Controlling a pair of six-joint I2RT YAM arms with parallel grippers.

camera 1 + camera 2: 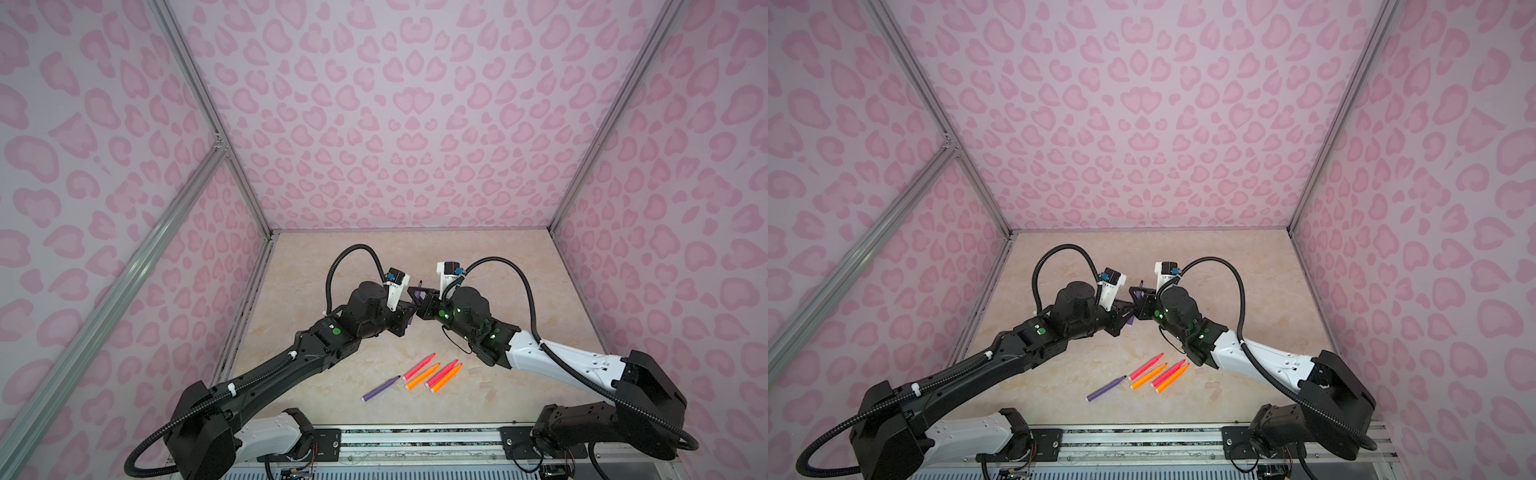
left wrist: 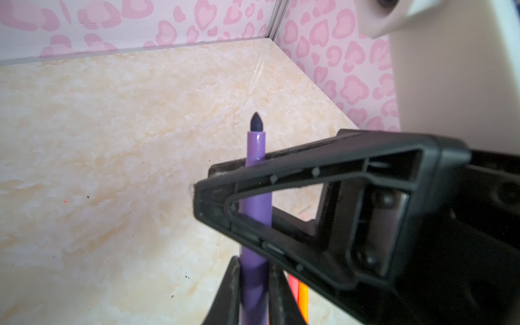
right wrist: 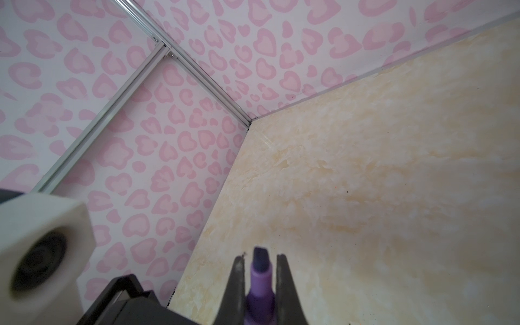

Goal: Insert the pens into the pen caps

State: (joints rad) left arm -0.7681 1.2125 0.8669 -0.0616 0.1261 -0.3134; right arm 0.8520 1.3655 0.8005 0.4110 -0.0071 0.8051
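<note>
Left gripper (image 2: 254, 270), right gripper (image 3: 260, 263) pinch one pen (image 2: 256, 146); five pens (image 1: 419, 366) loose.

Likely a lab test booth; aluminium-framed pink heart-print walls (image 1: 415, 124), marbled tabletop (image 1: 511, 270)

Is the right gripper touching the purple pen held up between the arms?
Touching. In the right wrist view, both fingers of the right gripper press against the sides of the purple pen, with no gap showing at its barrel.
</note>
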